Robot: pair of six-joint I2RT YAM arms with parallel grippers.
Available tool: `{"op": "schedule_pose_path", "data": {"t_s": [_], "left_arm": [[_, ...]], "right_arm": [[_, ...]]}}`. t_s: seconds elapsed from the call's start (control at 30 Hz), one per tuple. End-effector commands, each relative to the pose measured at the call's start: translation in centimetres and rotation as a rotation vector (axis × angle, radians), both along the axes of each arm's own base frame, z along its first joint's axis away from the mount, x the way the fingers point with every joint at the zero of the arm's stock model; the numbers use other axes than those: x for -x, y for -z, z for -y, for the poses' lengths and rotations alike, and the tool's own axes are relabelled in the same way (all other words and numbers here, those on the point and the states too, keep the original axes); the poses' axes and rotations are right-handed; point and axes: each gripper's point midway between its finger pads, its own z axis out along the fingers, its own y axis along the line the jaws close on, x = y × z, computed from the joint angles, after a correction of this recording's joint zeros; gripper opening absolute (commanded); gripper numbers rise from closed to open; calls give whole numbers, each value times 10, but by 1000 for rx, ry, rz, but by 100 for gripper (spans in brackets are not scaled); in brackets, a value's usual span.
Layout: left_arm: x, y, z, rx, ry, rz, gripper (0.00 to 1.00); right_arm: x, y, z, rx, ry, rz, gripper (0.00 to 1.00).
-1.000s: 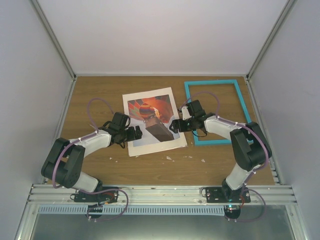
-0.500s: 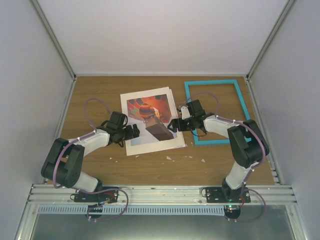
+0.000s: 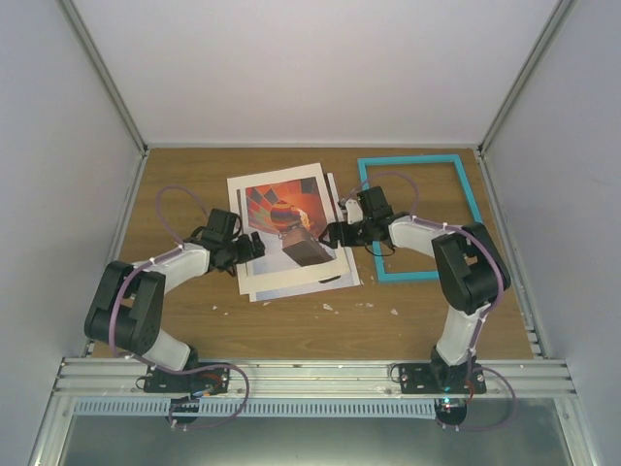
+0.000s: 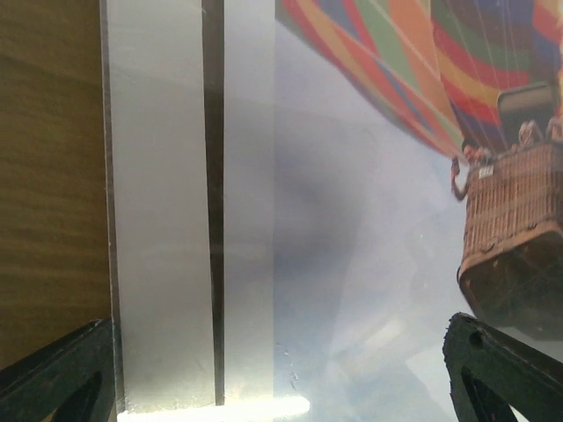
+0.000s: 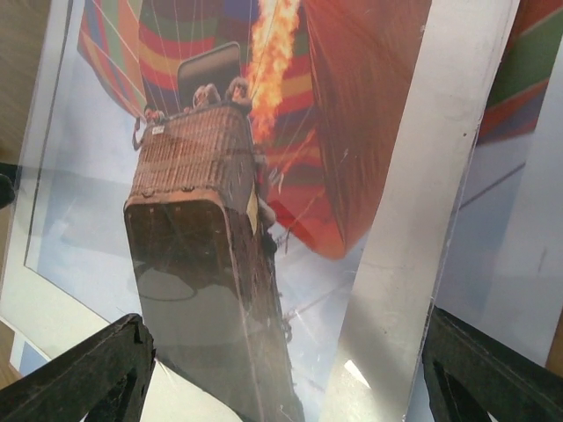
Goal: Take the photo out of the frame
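Note:
The photo (image 3: 287, 216), a striped hot-air balloon with a brown basket, lies mid-table in a loose stack of white-edged sheets. The top sheet sits offset up and left, so a lower sheet's edge (image 3: 342, 276) shows at the bottom right. The turquoise frame (image 3: 368, 209) lies flat and empty to the right. My left gripper (image 3: 254, 246) is open, low over the stack's left border (image 4: 158, 220). My right gripper (image 3: 335, 233) is open at the right side, above the basket (image 5: 198, 229) and a white border strip (image 5: 422, 220). More balloon stripes (image 5: 537, 53) show past that strip.
Grey enclosure walls stand close on three sides of the wooden table (image 3: 194, 184). Small white scraps (image 3: 328, 307) lie near the front of the stack. The arm bases are bolted to a metal rail (image 3: 310, 374) along the near edge.
The top sheet has slid up and left, exposing a lower sheet's edge at the bottom right. Both grippers moved the same way with it and stayed open.

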Motion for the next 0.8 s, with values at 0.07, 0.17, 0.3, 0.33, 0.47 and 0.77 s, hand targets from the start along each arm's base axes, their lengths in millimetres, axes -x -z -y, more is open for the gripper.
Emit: {"op": "schedule_pose_path", "data": {"t_s": [0.07, 0.17, 0.3, 0.33, 0.47, 0.77], "left_arm": [[-40, -31, 5, 26, 3, 122, 99], [-49, -34, -1, 16, -17, 132, 99], [-56, -36, -7, -3, -38, 139, 99], [-56, -36, -10, -13, -47, 138, 99], [-56, -39, -20, -58, -79, 149, 99], [-53, -43, -39, -124, -135, 158, 99]], "right_arm": [[-15, -8, -21, -59, -50, 25, 83], [-23, -7, -25, -58, -48, 29, 83], [-32, -8, -26, -52, -33, 39, 83], [-33, -9, -26, -49, -30, 43, 84], [-33, -11, -18, -9, -10, 61, 84], [-27, -12, 1, 73, 35, 85, 85]]}}
